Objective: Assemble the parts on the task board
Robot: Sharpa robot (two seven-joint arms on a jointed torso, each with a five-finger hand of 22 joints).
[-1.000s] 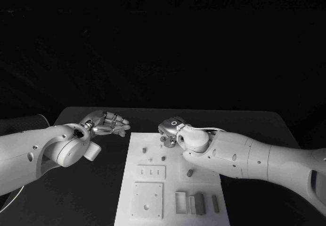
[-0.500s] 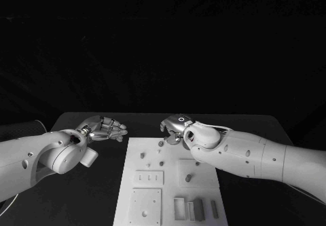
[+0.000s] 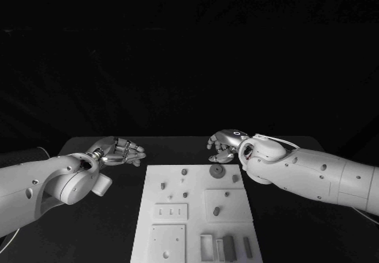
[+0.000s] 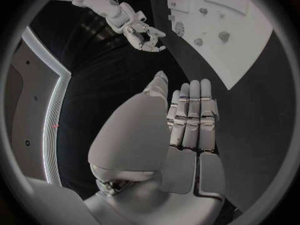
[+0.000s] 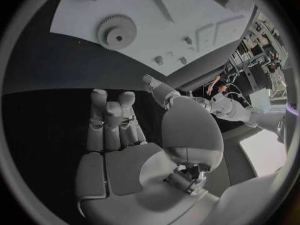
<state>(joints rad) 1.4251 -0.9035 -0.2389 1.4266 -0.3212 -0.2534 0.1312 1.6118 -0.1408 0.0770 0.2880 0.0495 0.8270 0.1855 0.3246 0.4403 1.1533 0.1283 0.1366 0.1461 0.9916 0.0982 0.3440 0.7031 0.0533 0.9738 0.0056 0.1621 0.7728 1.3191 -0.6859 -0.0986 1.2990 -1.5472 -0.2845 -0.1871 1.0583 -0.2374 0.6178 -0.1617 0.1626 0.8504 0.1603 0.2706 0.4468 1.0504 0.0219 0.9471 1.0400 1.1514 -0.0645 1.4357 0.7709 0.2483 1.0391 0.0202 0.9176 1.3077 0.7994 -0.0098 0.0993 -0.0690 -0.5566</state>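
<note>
The white task board (image 3: 197, 219) lies in the middle of the table, also seen in the wrist views (image 4: 250, 45) (image 5: 169, 15). A round toothed gear (image 3: 216, 171) (image 5: 117, 33) lies flat near its far right corner. Small pegs (image 3: 184, 171) stand farther left, and several bars (image 3: 229, 247) sit at the near edge. My left hand (image 3: 118, 150) (image 4: 187, 120) hovers off the board's far left corner, fingers straight, holding nothing. My right hand (image 3: 225, 145) (image 5: 115, 130) (image 4: 142, 35) is just beyond the far right corner, behind the gear, fingers apart and empty.
Black table (image 3: 103, 219) runs on both sides of the board and behind it. Two square recessed plates (image 3: 171, 211) (image 3: 168, 241) sit on the board, one on each half. My right forearm (image 3: 316, 175) reaches in over the table's right side.
My right hand has drawn away to the right from over the board's far edge, and the gear now lies uncovered there. The camera has shifted. My left hand stays about where it was.
</note>
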